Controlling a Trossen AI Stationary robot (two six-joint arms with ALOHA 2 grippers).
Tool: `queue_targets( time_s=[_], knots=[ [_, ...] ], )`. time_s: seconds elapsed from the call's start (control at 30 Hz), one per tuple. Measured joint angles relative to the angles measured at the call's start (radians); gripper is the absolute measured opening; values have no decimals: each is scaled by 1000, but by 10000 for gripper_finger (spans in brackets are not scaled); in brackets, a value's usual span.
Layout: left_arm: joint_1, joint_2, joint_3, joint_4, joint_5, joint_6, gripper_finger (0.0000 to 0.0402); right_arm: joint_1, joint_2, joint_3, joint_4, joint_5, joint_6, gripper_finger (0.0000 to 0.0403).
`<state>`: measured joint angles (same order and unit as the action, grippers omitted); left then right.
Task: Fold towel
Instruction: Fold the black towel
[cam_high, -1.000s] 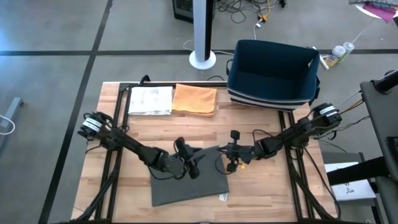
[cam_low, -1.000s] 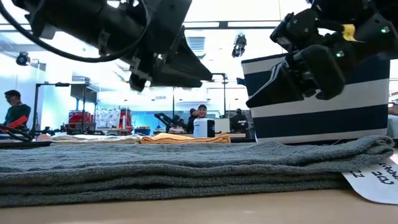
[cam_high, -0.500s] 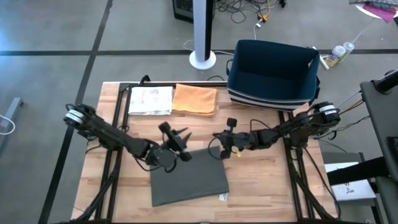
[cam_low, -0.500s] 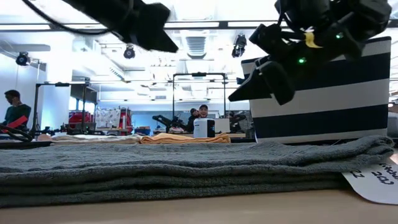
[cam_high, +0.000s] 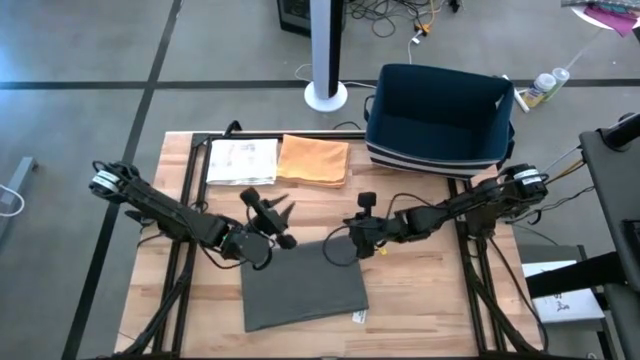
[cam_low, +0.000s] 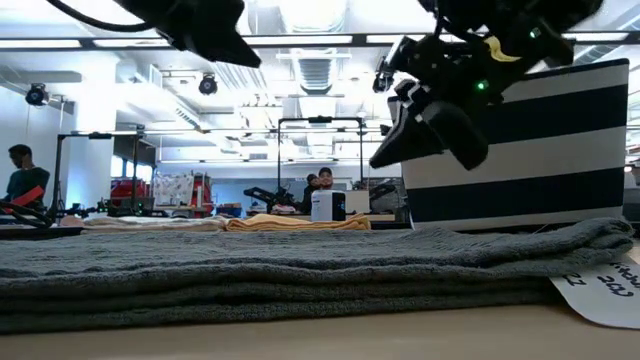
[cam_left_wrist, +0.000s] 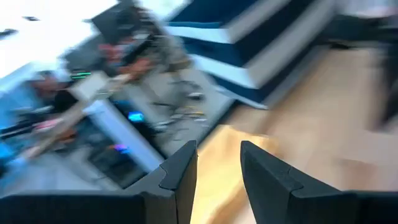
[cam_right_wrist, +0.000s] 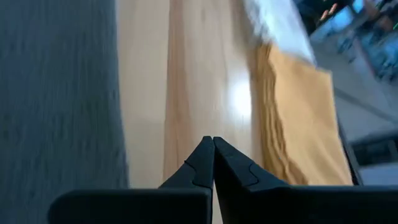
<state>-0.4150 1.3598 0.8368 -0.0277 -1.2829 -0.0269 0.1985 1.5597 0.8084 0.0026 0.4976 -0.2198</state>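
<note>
A grey towel lies folded in several flat layers on the wooden table, near its front edge, with a white tag at its right corner. My left gripper hangs open above the table, just beyond the towel's far left corner, with nothing between its fingers. My right gripper is shut and empty, slanting down above the towel's far edge. In the low view both grippers hang clear above the towel.
A folded orange towel and a folded white one lie at the table's far edge. A blue striped bin stands at the far right. People show in the room beyond the table.
My left gripper has risen from above the grey towel and drawn back toward the table's far left, rolling and tipping up toward level. My right gripper has moved a little toward the left along the towel's far edge and rolled. The towel has stayed flat.
</note>
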Motion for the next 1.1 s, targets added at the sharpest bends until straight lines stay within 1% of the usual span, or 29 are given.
queue_targets(
  time_s=[0.07, 0.13, 0.3, 0.4, 0.57, 0.73, 1.1],
  knots=[
    [-17, -12, 0, 0, -82, 17, 115, 28, 0, 58, -123, -3, 78, 0],
    [-36, -24, 0, 1, -112, 41, 114, 56, 0, 107, -207, -4, 159, 0],
    [-65, -54, 0, -24, -114, 48, 114, 121, 5, 165, -279, -10, 310, 0],
    [-71, -66, 0, -61, -113, 51, 114, 153, 5, 171, -299, -11, 378, 0],
    [-61, -81, 0, -68, -122, 119, 114, 193, 2, 172, -309, -11, 482, 0],
    [-54, -83, 0, -70, -122, 129, 114, 206, 2, 200, -354, -10, 544, 0],
    [-24, -84, 0, -62, -122, 150, 114, 205, 13, 219, -365, -9, 578, 0]
  ],
)
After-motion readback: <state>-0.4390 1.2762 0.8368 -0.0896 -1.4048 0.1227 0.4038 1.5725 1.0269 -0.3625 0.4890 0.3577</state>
